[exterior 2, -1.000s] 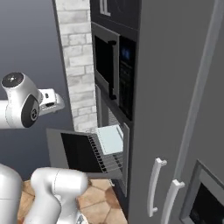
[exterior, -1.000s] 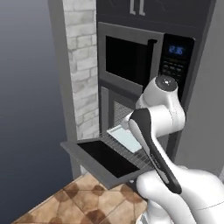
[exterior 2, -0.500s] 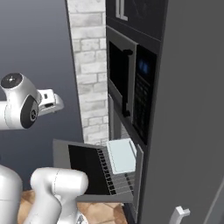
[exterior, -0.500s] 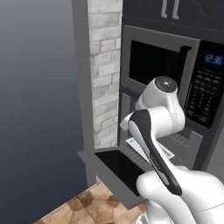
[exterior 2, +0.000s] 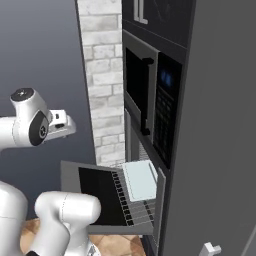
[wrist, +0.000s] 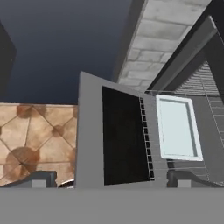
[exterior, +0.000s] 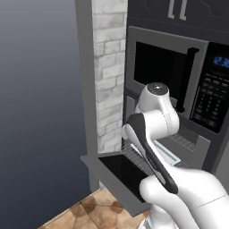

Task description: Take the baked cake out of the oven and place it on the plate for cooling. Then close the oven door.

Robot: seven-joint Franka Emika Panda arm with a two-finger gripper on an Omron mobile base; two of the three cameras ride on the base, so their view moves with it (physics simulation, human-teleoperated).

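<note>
Starting at the left, we see the wide grey drop-down oven door with its dark glass window (wrist: 124, 135) lying open and flat, its free edge over the brown tiled floor (wrist: 30, 140). To its right a wire rack (exterior 2: 135, 200) is drawn out of the grey built-in wall oven (exterior 2: 150, 175) over the door's hinge edge, and on the rack, near its oven-side end, sits the pale rectangular baking tray with a raised rim (wrist: 177, 127); we take this to hold the baked cake, though we cannot make out the cake itself. Our two-finger gripper (wrist: 109, 178) hangs above the door with its jaws spread wide and nothing between them, well apart from the tray. We judge the tray rigid and smooth, probably light, yet its contents soft and easily spoiled, so it should stay level. The raised rim looks the sensible hold: one finger inside, one outside, on the long side facing the door. A smooth rim may slip, so we would close firmly and lift slowly. We do not see the cooling plate from here.
</note>
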